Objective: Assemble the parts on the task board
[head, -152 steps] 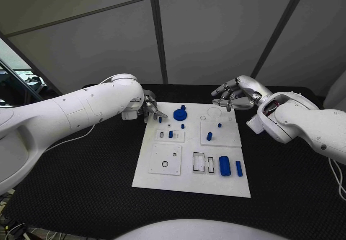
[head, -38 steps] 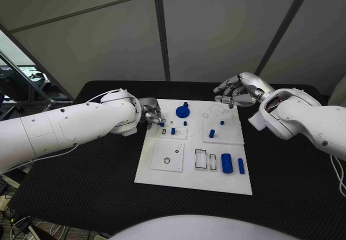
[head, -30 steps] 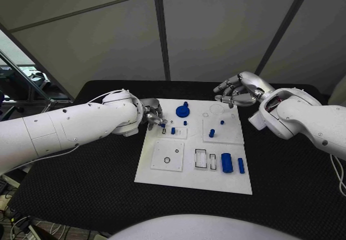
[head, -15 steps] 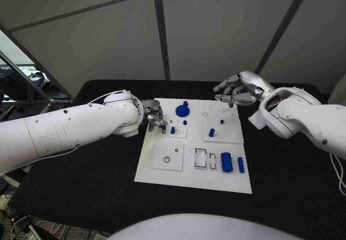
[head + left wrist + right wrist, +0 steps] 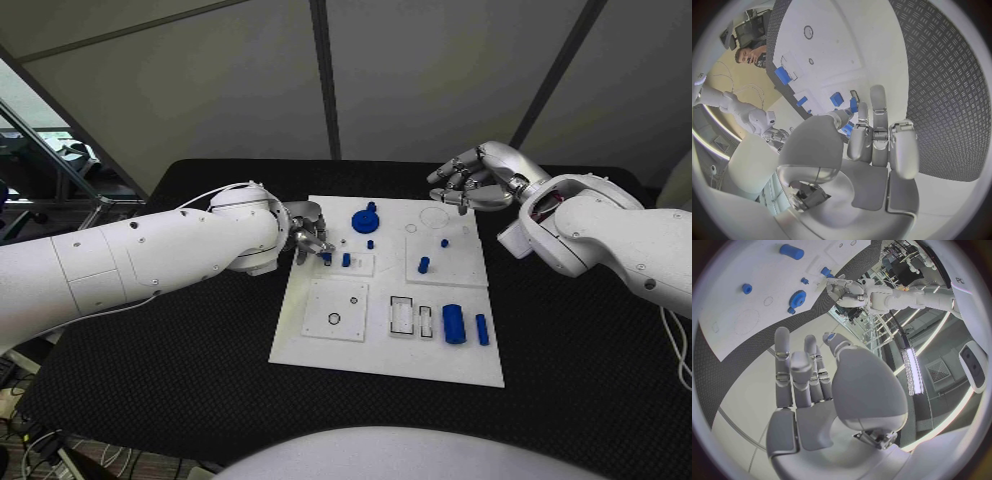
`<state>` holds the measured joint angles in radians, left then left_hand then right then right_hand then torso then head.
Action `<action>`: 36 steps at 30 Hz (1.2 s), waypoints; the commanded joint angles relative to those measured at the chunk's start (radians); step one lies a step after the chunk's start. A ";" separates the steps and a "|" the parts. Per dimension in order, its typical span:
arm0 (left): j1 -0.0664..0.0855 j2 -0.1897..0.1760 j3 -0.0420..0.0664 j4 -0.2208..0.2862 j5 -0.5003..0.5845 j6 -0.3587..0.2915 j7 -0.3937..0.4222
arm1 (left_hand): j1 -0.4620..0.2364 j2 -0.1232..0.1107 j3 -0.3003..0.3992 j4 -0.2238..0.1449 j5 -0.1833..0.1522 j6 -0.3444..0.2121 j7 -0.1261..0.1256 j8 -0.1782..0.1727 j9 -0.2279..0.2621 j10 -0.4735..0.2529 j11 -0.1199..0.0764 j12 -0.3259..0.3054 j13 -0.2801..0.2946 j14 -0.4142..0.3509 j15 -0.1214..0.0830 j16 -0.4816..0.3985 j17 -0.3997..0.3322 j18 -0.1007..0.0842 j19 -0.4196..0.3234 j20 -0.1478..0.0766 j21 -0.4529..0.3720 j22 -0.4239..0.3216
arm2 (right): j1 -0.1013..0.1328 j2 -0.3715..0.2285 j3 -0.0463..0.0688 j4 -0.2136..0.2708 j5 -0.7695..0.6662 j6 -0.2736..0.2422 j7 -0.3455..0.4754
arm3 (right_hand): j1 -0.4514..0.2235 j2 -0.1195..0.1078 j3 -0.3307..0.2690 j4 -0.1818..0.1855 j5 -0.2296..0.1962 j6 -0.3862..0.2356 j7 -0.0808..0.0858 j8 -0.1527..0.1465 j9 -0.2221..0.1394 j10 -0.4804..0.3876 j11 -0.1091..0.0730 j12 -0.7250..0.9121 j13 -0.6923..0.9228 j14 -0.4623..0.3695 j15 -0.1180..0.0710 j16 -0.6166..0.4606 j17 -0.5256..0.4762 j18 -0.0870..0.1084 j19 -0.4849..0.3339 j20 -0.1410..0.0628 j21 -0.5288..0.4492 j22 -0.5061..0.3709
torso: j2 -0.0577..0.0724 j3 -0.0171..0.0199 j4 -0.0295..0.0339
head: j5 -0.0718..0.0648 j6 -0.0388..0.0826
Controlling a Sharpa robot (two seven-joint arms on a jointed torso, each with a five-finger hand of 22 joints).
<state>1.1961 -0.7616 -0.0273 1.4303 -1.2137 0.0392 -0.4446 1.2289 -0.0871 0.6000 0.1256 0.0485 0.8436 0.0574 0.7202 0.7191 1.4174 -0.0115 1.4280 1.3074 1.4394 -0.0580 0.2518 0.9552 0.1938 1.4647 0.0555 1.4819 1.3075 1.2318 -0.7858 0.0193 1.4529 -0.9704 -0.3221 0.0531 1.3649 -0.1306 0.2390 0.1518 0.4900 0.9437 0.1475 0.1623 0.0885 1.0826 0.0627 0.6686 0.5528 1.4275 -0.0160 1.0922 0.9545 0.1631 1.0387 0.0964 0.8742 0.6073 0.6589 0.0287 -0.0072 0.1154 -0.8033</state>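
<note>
White plastic task board (image 5: 378,350) lies flat on the black table (image 5: 173,370), with several shallow pockets in its surface. In the near part, two narrow rectangular pockets (image 5: 411,317) with dark outlines stand side by side; I cannot tell if anything is in them. Just beside them lie a thick blue cylinder (image 5: 454,325) and a thin blue bar (image 5: 482,330). A square white plate with a small black ring (image 5: 335,319) sits on the other side of these pockets.

Further away, the left hand (image 5: 307,240) is at the board's edge with its fingers (image 5: 878,120) close together and pointing down on a small blue peg (image 5: 853,105) at the fingertips. The left wrist view shows the thumb and fingers closed narrowly around this small blue piece, so the hand holds it, next to a second small blue peg (image 5: 346,261) standing in a small oblong plate. Beyond the fingertips stand a short blue peg (image 5: 423,265) and a blue gear-shaped part (image 5: 366,221).

The right hand (image 5: 472,182) hangs above the far edge of the board, apart from it. Its fingers (image 5: 792,371) are half curled with gaps between them and hold nothing.

No readable writing shows on the board.
</note>
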 commanded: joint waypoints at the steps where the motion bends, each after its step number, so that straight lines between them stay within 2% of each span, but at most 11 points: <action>1: -0.001 0.002 0.000 0.002 -0.037 0.006 -0.005 | 0.006 -0.008 0.001 -0.008 0.004 0.002 -0.006 0.001 0.001 -0.007 -0.001 -0.005 0.004 0.006 0.001 -0.005 0.001 -0.168 0.053 -0.005 -0.002 0.192 | 0.002 0.001 0.001 0.000 -0.002 0.005 0.011 | -0.002 -0.004 0.004 -0.001 0.003 0.005 0.004 0.003 -0.001 0.003 -0.002 -0.005 -0.001 0.005 0.001 -0.005 0.001 0.016 0.005 -0.001 -0.005 0.001 | 0.000 0.0000 0.0001 | -0.001 -0.001; 20: -0.011 0.001 0.000 0.013 -0.063 0.018 -0.006 | 0.010 -0.011 0.001 -0.012 0.004 0.004 -0.007 0.000 0.001 -0.006 -0.002 -0.005 0.004 0.007 0.001 -0.005 0.001 -0.168 0.054 -0.005 -0.002 0.192 | 0.002 0.001 0.001 -0.001 -0.002 0.007 0.011 | -0.004 -0.004 0.005 0.001 0.005 0.005 0.004 0.004 -0.001 0.004 -0.002 -0.005 -0.002 0.006 0.001 -0.004 0.004 0.016 0.006 -0.001 -0.005 0.002 | 0.000 -0.0007 0.0004 | 0.000 -0.005; 36: -0.013 -0.002 0.000 0.021 -0.089 0.045 -0.004 | 0.014 -0.013 0.001 -0.015 0.004 0.005 -0.007 0.000 0.001 -0.006 -0.003 -0.006 0.003 0.007 0.000 -0.006 0.002 -0.168 0.054 -0.005 -0.002 0.192 | 0.002 0.002 0.001 -0.002 -0.002 0.009 0.012 | -0.004 -0.004 0.005 0.001 0.005 0.005 0.004 0.004 -0.001 0.004 -0.002 -0.005 -0.002 0.006 0.001 -0.004 0.004 0.016 0.006 -0.001 -0.005 0.002 | 0.000 0.0000 -0.0004 | 0.001 -0.008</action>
<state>1.1852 -0.7640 -0.0257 1.4496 -1.2830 0.0570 -0.4457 1.2368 -0.0950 0.5973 0.1227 0.0455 0.8484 0.0550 0.7200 0.7197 1.4155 -0.0134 1.4280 1.3078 1.4388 -0.0574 0.2518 0.9559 0.1937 1.4647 0.0556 1.4819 1.3075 1.2316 -0.7847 0.0193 1.4498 -0.9704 -0.3187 0.0539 1.3649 -0.1306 0.2390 0.1518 0.4900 0.9437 0.1475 0.1623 0.0885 1.0826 0.0627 0.6686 0.5518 1.4275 -0.0160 1.0922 0.9572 0.1631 1.0387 0.0965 0.8741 0.6085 0.6592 0.0284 -0.0073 0.1165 -0.8109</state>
